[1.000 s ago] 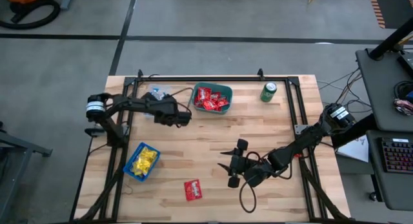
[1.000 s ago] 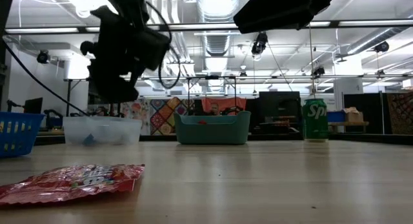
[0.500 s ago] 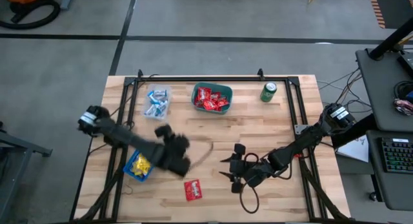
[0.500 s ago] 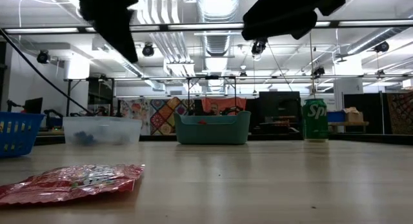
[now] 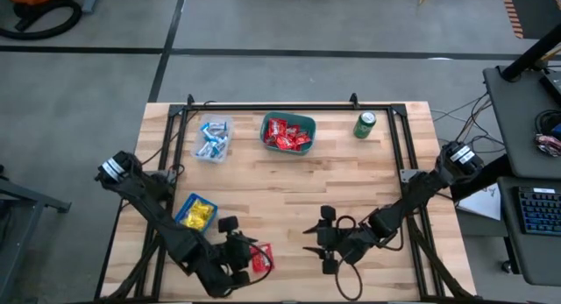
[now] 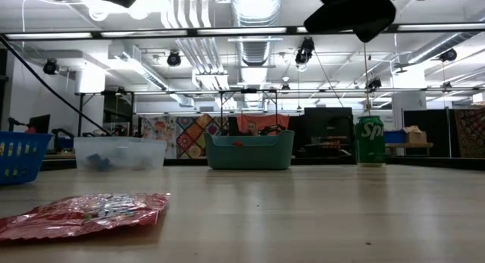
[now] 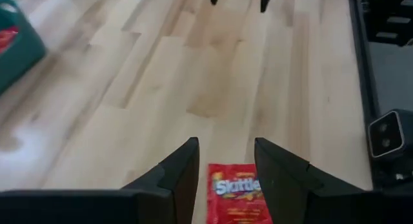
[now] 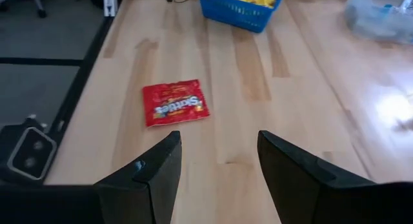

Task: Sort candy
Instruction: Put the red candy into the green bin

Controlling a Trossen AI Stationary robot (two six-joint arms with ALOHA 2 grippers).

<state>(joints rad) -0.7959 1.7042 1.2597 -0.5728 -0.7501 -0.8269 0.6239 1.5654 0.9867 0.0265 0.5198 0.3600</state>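
Note:
One red candy packet (image 5: 261, 258) lies flat on the table near its front edge, seen also in the low view (image 6: 83, 214). My left gripper (image 5: 249, 253) hangs open just above it. In the left wrist view the packet (image 7: 236, 193) shows between the two fingers of the left gripper (image 7: 226, 145), which do not touch it. My right gripper (image 5: 314, 238) hovers open to the packet's right, nothing in it; its wrist view (image 8: 218, 137) looks at the same packet (image 8: 175, 102).
At the back stand a clear tub (image 5: 212, 139) with blue-and-white candy, a green bin (image 5: 287, 133) of red packets and a green can (image 5: 365, 124). A blue basket (image 5: 195, 215) of yellow packets sits at the left. Bare wood lies mid-table.
My left arm has swung fast from beside the clear tub at the back to the table's near edge, turning as it went, and now hangs over the red packet. My right gripper has drifted slightly toward the near edge. The packet has not moved.

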